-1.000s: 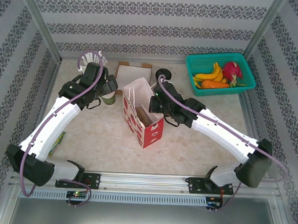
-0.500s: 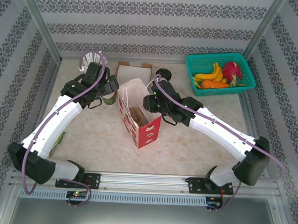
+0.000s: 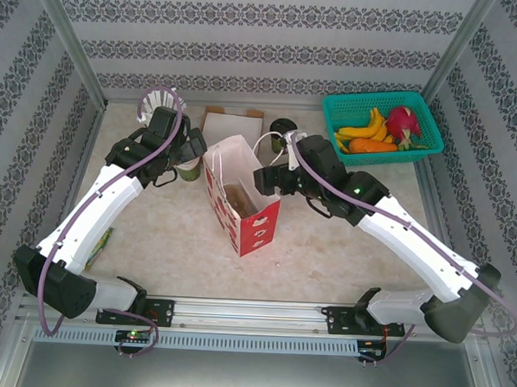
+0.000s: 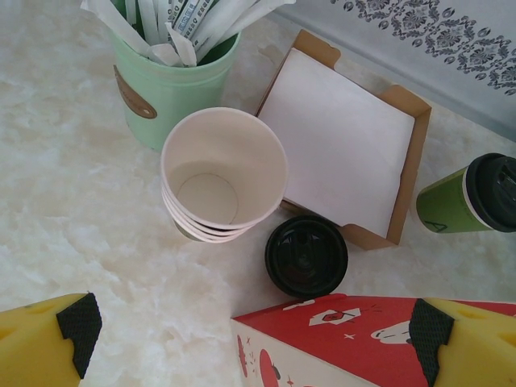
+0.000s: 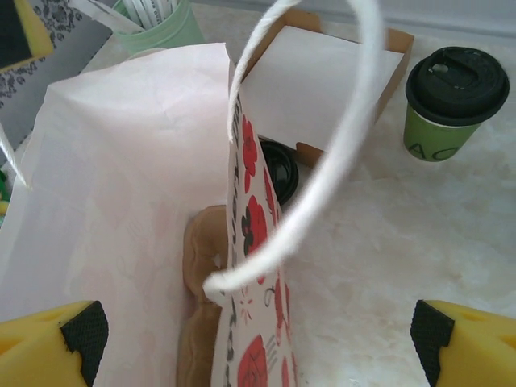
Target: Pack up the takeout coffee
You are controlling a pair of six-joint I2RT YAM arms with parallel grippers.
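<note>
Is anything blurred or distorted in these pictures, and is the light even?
Right wrist: the white bag handle near the lens looks soft, the takeout coffee sharp. Left wrist: even light, faint shadows, stacked cups crisp. Top external: frame posts lean, wide-angle distortion.

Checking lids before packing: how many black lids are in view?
2. One lid tops the green cup; another sits beside the red bag, near the stacked cups. Others may be hidden.
</note>
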